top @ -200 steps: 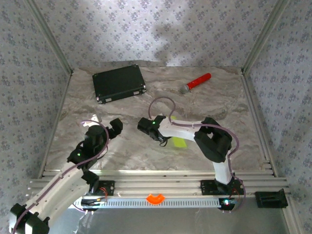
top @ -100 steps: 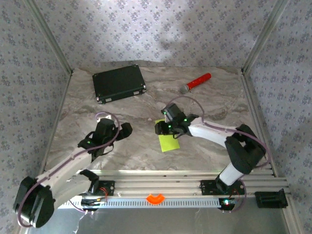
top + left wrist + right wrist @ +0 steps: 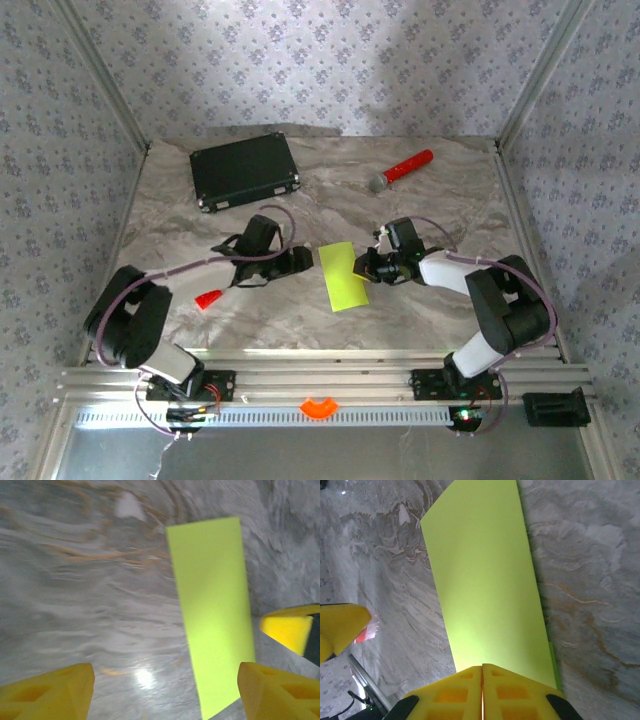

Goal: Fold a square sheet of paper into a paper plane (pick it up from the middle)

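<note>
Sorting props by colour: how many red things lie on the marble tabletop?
2: the red-handled microphone at the back right, and a small red block at the front left, just in front of the left arm. Another could be hidden under an arm.

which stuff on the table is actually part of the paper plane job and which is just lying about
Job in hand: lime sheet of paper, folded to an oblong; left tool, open beside it; right tool, shut at its edge.
Lying about: black case; red-handled microphone; small red block.
</note>
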Robot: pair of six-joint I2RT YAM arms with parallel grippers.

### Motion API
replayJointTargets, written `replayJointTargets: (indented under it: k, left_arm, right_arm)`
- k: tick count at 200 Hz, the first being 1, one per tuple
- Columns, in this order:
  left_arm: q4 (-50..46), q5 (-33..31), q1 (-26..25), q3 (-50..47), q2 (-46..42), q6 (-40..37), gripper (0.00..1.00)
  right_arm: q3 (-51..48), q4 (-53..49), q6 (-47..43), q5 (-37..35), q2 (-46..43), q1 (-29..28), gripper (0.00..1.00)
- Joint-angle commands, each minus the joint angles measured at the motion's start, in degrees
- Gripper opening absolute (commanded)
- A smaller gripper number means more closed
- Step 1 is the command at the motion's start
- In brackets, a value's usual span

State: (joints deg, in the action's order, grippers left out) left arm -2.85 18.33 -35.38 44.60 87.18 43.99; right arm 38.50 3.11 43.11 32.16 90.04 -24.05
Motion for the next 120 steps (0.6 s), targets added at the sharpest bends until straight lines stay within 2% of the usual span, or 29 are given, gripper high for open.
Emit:
replayJointTargets:
  k: [1, 43, 76, 120]
  left_arm:
    - [0.4, 3.4, -2.1, 3.4, 2.7, 0.3, 0.73]
    - [4.7, 6.8, -2.8, 3.4, 6.3, 3.3, 0.63]
    - [9.3, 8.8, -2.9, 2.5, 8.2, 5.7, 0.52]
    - [10.8, 10.6, -3.4, 3.9, 11.9, 6.8, 0.49]
  right_arm:
    - [1.1, -0.1, 0.1, 3.2, 2.3, 0.6, 0.08]
    - [0.5, -2.1, 0.5, 2.1, 6.1, 1.8, 0.08]
    - [-3.2, 2.3, 3.7, 4.3, 7.4, 2.9, 0.08]
    - [-5.6, 6.1, 6.4, 4.8, 7.5, 3.0, 0.08]
